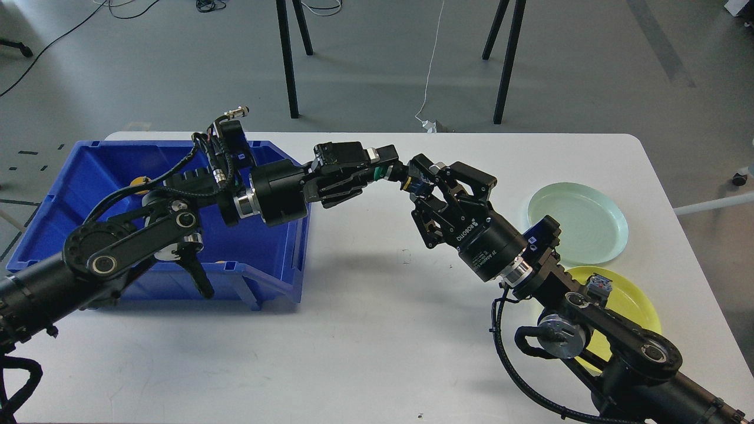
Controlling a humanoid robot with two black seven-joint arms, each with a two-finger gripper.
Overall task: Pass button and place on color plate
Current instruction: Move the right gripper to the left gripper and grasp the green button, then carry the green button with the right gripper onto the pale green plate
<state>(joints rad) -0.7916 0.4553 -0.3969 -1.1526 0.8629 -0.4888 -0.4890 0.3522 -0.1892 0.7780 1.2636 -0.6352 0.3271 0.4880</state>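
A small black button [405, 176] with a green ring and a blue and yellow end hangs in the air above the table middle. My left gripper [386, 170] is shut on its left end. My right gripper [422, 179] comes from the right, and its fingers are closed around the button's right end. A pale green plate [580, 227] lies at the right. A yellow plate [633, 300] lies nearer, partly hidden by my right arm.
A blue bin [88, 171] stands at the left under my left arm, with a yellow item [139, 184] inside. Another small button [599, 286] sits on the yellow plate. The white table [365, 341] has bare room in front.
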